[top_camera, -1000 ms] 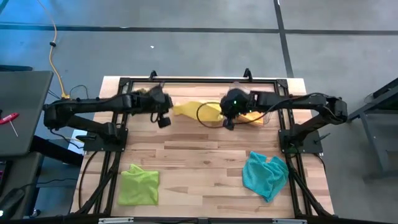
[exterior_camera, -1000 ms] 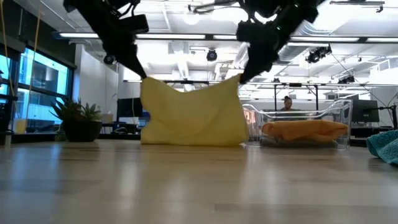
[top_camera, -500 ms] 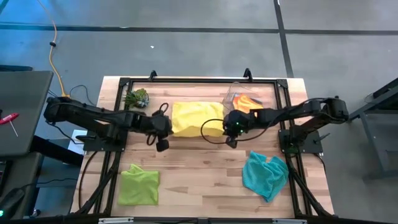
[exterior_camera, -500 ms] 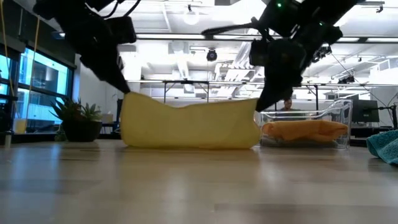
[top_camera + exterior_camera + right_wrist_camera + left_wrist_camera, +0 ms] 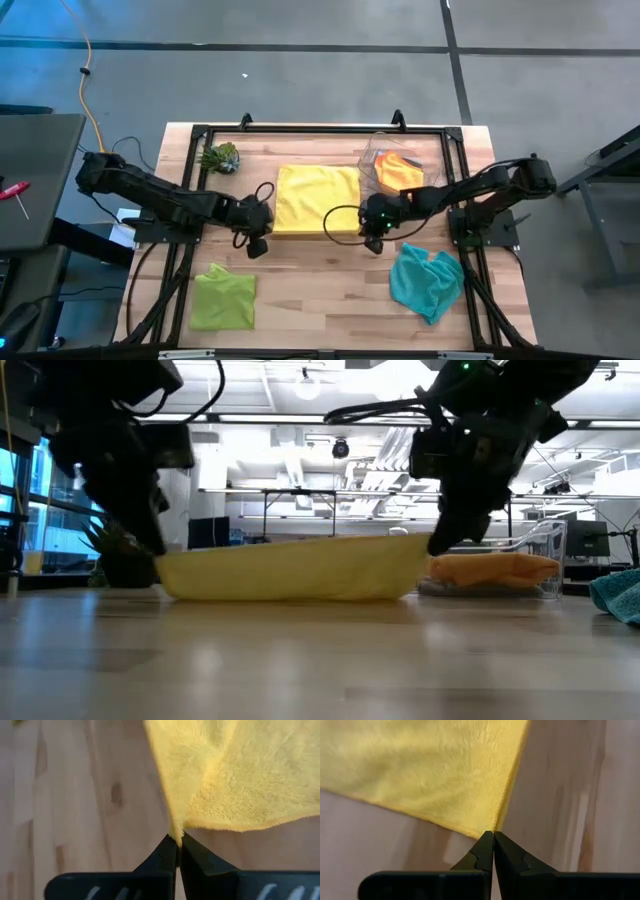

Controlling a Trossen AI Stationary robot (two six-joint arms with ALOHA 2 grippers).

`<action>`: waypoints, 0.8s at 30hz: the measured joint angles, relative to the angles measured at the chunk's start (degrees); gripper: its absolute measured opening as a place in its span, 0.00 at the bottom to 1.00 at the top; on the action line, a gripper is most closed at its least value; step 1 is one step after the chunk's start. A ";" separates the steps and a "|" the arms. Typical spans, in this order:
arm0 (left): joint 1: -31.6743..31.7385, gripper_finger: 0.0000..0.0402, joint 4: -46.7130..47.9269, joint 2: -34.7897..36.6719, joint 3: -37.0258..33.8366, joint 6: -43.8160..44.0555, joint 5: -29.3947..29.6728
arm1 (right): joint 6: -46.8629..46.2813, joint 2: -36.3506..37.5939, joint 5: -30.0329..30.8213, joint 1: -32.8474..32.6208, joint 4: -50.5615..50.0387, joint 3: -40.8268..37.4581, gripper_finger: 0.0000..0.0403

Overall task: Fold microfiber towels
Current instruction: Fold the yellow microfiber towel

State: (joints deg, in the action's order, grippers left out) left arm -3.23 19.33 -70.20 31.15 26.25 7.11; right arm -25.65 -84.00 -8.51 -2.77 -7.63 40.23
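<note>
A: Yellow microfiber, spread nearly flat: the yellow towel (image 5: 317,193) lies in the middle of the bench (image 5: 320,272), toward its far edge. Each of its 2 near corners is pinched in a claw.

B: Which claw has which corner?

A: The left claw (image 5: 258,228) is clamped tight on the near-left corner, the right claw (image 5: 372,226) on the near-right one. Both wrist views show the dark tips closed with yellow pile caught between them.

B: So where does the cloth run from the claws?

A: Away from them, toward the far edge. The held edge runs left to right between the 2 claws, and in the low view it sags only a little above the wood. Any fold would likely carry that edge over the body of the cloth, so both arms sit equally near.

B: And the rest of the bench?

A: Pale wood planks inside a black frame. A lime green towel (image 5: 223,296) lies at the near-left corner, a teal towel (image 5: 427,281) crumpled near the right edge. An orange towel (image 5: 400,172) sits in the clear bin (image 5: 372,152) just right of the yellow one, and a small plant (image 5: 219,157) stands by the far-left corner.

B: Beyond it?

A: Grey floor from above; across the bench, an office with ceiling lights.
</note>
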 joint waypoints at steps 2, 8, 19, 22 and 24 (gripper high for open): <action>-1.04 0.00 -0.13 -1.02 -0.32 1.32 -0.58 | -0.19 -1.38 -0.59 -1.28 0.84 0.01 0.00; -4.52 0.00 -0.66 -2.27 -0.34 6.23 -6.56 | -2.79 -2.98 -5.70 -4.21 2.80 1.91 0.00; -9.24 0.00 0.25 0.30 -0.24 12.56 -15.17 | -4.01 -2.50 -12.56 -8.52 -2.22 7.14 0.00; -8.08 0.00 0.76 1.76 -0.15 10.38 -15.75 | -3.97 -2.50 -14.00 -8.61 -4.16 8.31 0.00; -6.34 0.00 1.69 2.71 0.50 8.62 -15.62 | -3.66 -2.50 -14.34 -8.41 -6.33 9.06 0.00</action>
State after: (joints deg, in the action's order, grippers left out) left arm -9.57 21.02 -67.50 31.65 34.87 -8.51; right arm -29.31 -86.50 -22.85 -11.19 -13.96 49.28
